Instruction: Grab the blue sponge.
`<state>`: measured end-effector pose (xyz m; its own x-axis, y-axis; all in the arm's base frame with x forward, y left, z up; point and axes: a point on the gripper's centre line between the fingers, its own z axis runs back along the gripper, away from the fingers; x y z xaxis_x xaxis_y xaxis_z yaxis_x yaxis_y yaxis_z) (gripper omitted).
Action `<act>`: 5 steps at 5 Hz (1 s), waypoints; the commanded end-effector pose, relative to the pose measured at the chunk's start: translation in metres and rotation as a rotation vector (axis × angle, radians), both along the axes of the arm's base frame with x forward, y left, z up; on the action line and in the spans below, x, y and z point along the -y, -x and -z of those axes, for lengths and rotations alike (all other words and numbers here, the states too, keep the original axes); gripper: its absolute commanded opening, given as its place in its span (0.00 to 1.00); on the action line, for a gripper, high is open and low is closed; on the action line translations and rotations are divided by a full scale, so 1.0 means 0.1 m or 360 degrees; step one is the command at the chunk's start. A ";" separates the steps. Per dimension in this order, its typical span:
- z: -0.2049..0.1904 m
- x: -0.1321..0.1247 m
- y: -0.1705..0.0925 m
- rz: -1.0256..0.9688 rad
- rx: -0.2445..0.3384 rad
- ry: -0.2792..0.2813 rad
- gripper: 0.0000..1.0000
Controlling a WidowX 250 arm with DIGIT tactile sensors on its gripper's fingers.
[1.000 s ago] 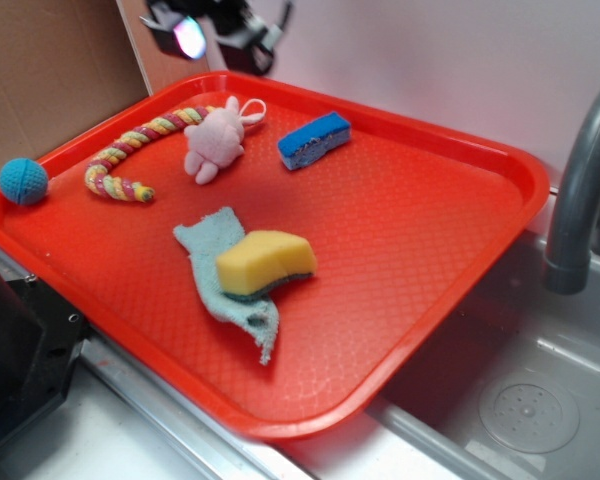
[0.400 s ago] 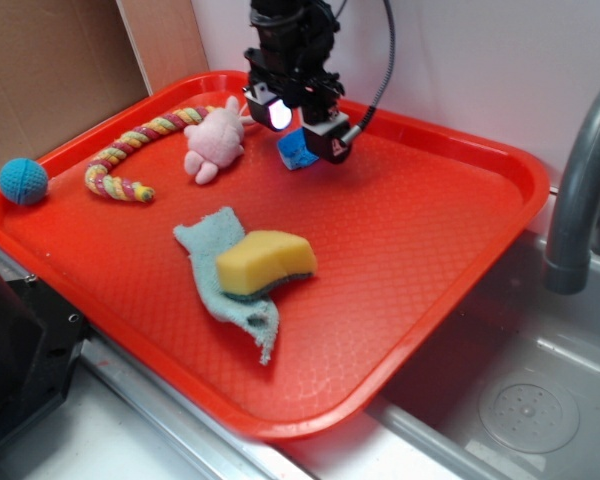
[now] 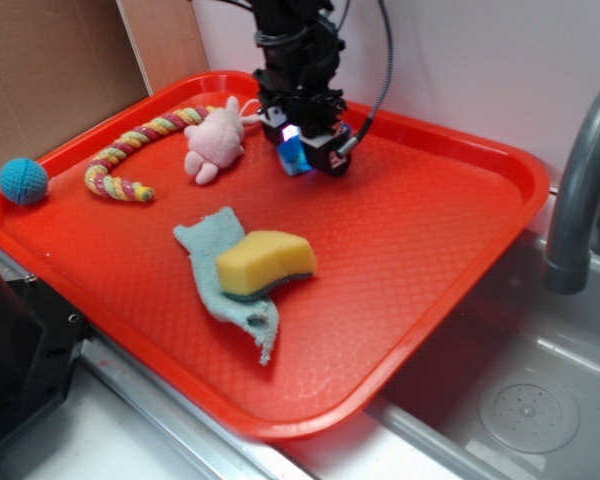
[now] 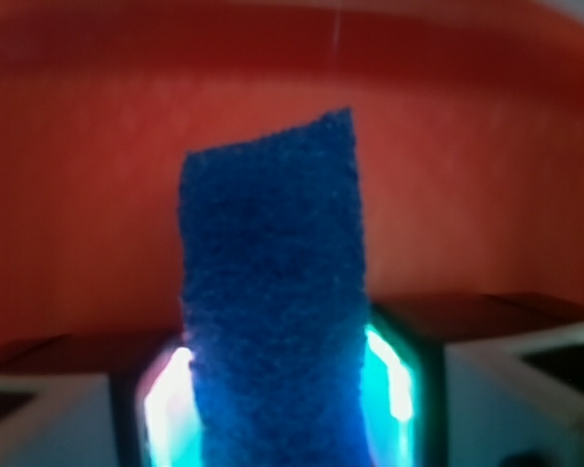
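Note:
The blue sponge [image 3: 293,160] lies at the back of the red tray [image 3: 430,250], mostly covered by my gripper [image 3: 300,150], which has come straight down over it. In the wrist view the sponge [image 4: 273,263] stands as a dark blue strip between my gripper's [image 4: 277,399] two lit pads [image 4: 394,379]. Both pads press against its sides. The gripper is shut on the sponge, which still rests on the tray.
A pink plush toy [image 3: 216,140] sits just left of the gripper, with a striped rope [image 3: 130,150] beyond it. A blue crocheted ball [image 3: 23,180] is at the tray's left edge. A yellow sponge [image 3: 266,262] on a teal cloth [image 3: 220,285] lies mid-tray. A sink and faucet [image 3: 580,190] are at the right.
The gripper came into view from the back, dropped over the blue sponge, then lowered further, and its fingers drew in against the sponge's sides. Everything else on the tray stayed put.

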<state>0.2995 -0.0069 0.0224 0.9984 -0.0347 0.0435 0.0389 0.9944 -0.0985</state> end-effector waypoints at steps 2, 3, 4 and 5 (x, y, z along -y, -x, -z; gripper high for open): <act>-1.40 -0.27 0.88 -0.0089 0.0145 0.0012 0.00; -1.56 -0.28 1.00 -0.0083 0.0154 0.0105 0.00; -1.55 -0.25 0.99 -0.0220 0.0088 -0.0038 0.00; -1.40 -0.28 0.95 -0.0323 -0.0028 -0.0285 0.00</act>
